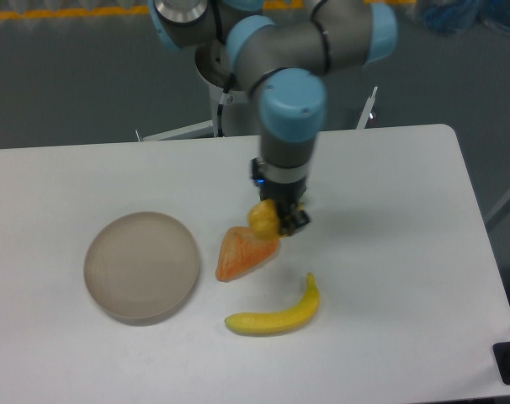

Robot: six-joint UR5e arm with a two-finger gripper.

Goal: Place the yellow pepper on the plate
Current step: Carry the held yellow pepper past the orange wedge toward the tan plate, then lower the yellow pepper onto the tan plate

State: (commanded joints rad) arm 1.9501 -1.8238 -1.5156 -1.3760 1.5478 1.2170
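Closest to us lies the banana (276, 315), flat on the table (406, 278). A little further back sit the plate (141, 264) on the left, with nothing on it, and the orange wedge (242, 250) in the middle.

Right above the back edge of the wedge hangs our gripper (273, 220). It is pinching the pepper (263, 219), so the pepper is up in the air and not on the table. We cannot tell how high it is over the wedge, or if the two touch.

We are in the carrying step. The plate is off to the left, past the wedge, so we think we are about halfway there.

To do this well, we should keep our hold tight and stay high enough not to bump the wedge. We should go left until the pepper is over the middle of the plate, come down gently, and only then let go, or the round pepper may roll off the low rim.
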